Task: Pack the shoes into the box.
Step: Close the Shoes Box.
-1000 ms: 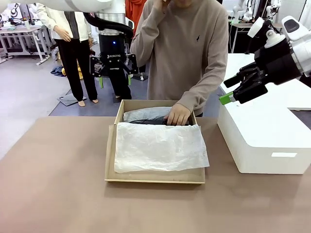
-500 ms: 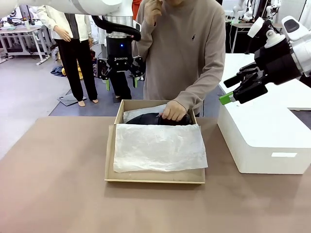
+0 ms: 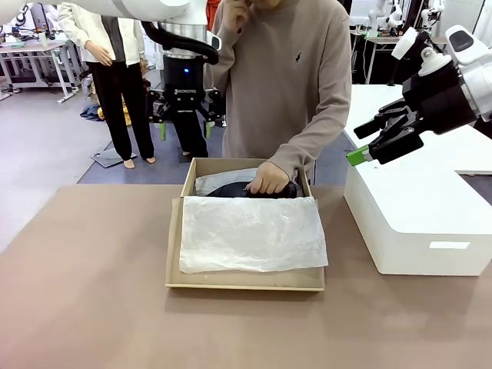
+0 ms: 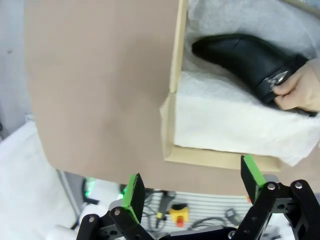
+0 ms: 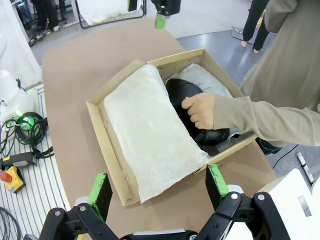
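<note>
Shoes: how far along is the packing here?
Done: a black shoe already lies in the cardboard box, at its far end, beside the white tissue paper. In hand: the person's hand rests on it. Left: I cannot tell whether the second shoe is in; the box is open. Left pincer and right pincer hang open, holding nothing.

Person's hand on black shoe in box

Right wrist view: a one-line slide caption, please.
A person's hand holds a black shoe in the tissue-lined cardboard shoebox below the open right gripper.
</note>
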Available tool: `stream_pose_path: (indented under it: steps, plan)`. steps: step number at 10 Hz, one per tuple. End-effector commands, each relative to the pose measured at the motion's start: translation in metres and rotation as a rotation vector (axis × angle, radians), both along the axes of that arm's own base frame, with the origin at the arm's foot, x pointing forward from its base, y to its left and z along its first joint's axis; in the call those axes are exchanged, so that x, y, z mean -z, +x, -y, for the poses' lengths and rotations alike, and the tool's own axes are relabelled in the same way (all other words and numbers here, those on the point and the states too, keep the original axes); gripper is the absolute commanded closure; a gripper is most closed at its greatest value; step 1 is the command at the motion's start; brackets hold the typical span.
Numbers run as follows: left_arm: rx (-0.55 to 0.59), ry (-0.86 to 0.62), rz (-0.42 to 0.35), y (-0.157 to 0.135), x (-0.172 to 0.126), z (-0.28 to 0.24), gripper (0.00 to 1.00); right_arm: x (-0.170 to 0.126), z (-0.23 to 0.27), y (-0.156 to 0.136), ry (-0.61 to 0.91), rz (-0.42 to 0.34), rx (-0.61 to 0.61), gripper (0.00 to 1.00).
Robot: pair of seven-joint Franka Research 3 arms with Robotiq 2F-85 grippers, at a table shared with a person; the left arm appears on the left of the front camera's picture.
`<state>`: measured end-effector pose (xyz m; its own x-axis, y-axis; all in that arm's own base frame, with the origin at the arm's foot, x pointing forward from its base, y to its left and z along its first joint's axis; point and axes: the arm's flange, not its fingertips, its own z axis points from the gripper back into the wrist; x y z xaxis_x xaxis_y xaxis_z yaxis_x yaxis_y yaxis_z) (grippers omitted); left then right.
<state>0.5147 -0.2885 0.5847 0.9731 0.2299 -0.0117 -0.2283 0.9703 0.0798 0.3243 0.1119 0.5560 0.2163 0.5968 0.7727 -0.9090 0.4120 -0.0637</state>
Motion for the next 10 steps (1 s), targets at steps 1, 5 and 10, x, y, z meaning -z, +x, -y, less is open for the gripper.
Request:
stream_pose_path:
  steps: [1, 5, 10]
  plan:
    - [0.178, 0.021, -0.019, -0.013, -0.008, -0.04, 0.0, 0.001, 0.0, 0.004, 0.018, 0.014, -0.024, 0.0]
    - [0.517, 0.031, -0.098, -0.014, -0.005, -0.115, 0.0, 0.001, 0.0, 0.004, 0.018, 0.014, -0.024, 0.0]
    - [1.014, -0.067, -0.088, -0.01, 0.001, -0.188, 0.0, 0.001, 0.0, 0.004, 0.018, 0.014, -0.024, 0.0]
